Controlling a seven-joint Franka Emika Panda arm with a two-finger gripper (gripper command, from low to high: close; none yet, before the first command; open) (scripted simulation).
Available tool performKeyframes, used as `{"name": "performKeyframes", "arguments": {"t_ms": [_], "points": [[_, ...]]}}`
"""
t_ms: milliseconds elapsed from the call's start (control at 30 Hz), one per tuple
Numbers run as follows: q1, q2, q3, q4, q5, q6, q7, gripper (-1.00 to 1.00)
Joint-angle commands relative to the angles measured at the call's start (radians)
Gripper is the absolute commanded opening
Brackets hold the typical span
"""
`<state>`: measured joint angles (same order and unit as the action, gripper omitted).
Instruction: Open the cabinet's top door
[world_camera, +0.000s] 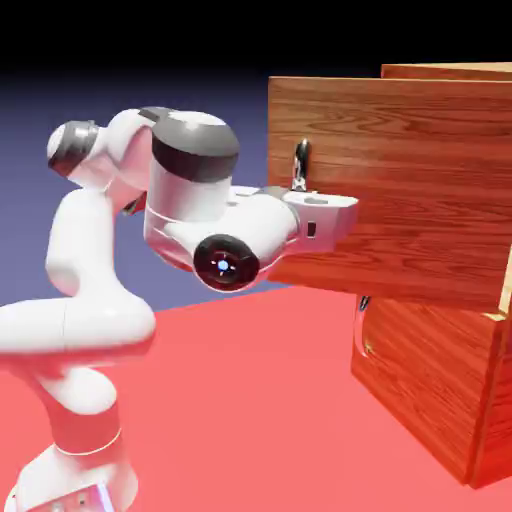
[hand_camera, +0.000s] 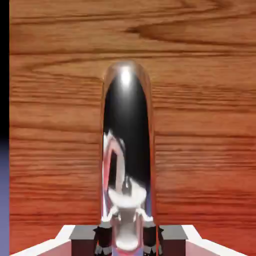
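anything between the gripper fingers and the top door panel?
The door's silver handle, clamped between the fingers; the top door lies right behind it. Hand view shows it.

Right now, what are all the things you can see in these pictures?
cabinet: one, reddish-brown wood grain, exterior view's right, on the floor.
top door: one, same wood, swung out toward the arm.
handle: one, shiny silver, curved, on the top door, between the jaws.
lower panel: one, wood grain, under the top door, shut.
floor: one, red, under everything.
arm: one, white, exterior view's left.
gripper: one, grey-tipped jaws shut on the handle.
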<state>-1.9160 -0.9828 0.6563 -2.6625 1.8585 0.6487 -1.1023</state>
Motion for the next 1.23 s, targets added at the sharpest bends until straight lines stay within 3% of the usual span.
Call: {"name": "performKeyframes", "arguments": {"t_ms": [0, 267, 633, 1200], "points": [[-0.032, 0.036, 0.011, 0.029, -0.040, -0.028, -0.035, -1.00], [-0.239, 0.326, 0.149, 0.288, -0.353, -0.138, -0.286, -1.00], [-0.379, 0.725, 0.377, 0.586, -0.654, -0.060, -0.374, -1.00], [-0.188, 1.309, 0.446, 0.905, -0.955, 0.111, -0.163, -1.00]]}}
